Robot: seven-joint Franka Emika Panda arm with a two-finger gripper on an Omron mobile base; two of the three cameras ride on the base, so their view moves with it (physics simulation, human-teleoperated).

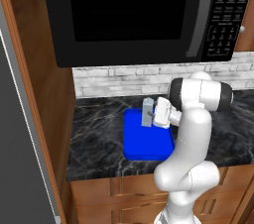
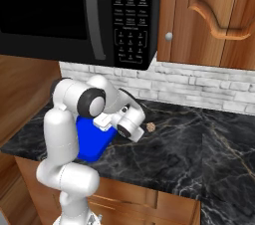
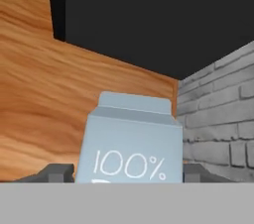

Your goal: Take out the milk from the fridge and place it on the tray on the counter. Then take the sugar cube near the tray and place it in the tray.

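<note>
A black marble-look worktop (image 1: 99,134) with pale veins runs over brown wooden cabinets (image 1: 124,196), backed by a pale grey brick wall (image 2: 199,87). A black microwave (image 1: 134,12) hangs above, a wooden side panel (image 1: 47,94) closes the worktop's end, and a wooden wall cupboard (image 2: 209,15) sits beside the microwave. The grey fridge (image 1: 17,143) edge stands past that panel. The bright blue tray (image 1: 144,143) lies flat on the worktop, directly under the jaws (image 1: 149,114). The milk (image 3: 130,141) stands upright on the tray between the jaws; the fingertips (image 3: 54,172) stand apart, a little clear of either side of the carton. A small brownish sugar cube (image 2: 151,126) rests on the worktop behind the hand, off the tray.
</note>
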